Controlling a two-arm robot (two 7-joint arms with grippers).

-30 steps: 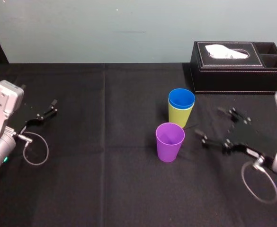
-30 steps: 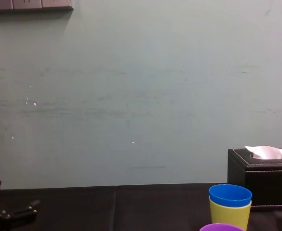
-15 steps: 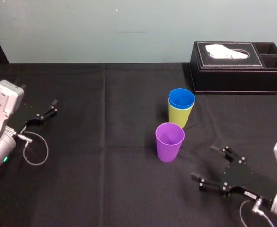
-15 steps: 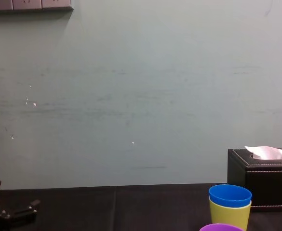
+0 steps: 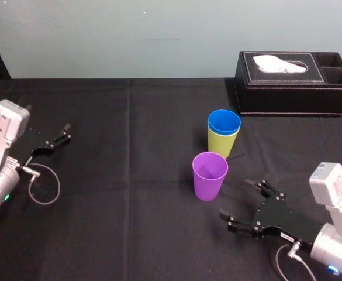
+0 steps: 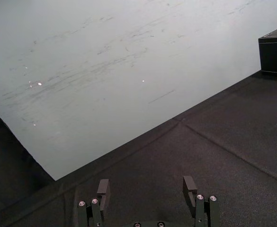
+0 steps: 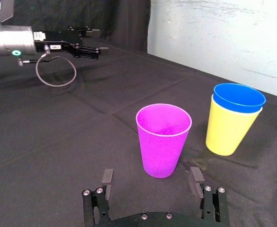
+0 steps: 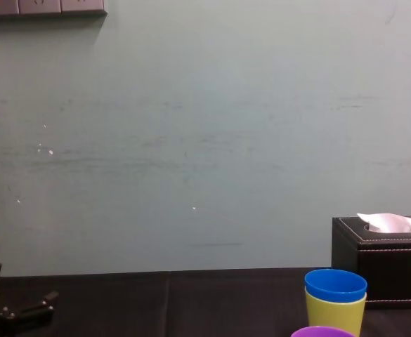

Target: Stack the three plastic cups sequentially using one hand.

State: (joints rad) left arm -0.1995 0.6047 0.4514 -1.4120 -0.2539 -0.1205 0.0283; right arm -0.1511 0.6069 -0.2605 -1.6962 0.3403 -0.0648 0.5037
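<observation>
At the left of the worktop (image 5: pixel 130 222) the left gripper (image 5: pixel 62 133) is idling, wide open and empty. The purple cup (image 5: pixel 209 175) is standing upright at 7 o'clock from the blue cup (image 5: pixel 224 123), which is nesting inside the yellow-green cup (image 5: pixel 222 146). At the purple cup's 4 o'clock the right gripper (image 5: pixel 236 199) is facing it, spread open, holding nothing.

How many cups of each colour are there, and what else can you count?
Blue plastic cup: 1
Yellow-green plastic cup: 1
Purple plastic cup: 1
Black leather tissue box: 1
Black robot grippers: 2 (left gripper, right gripper)
Total: 6
</observation>
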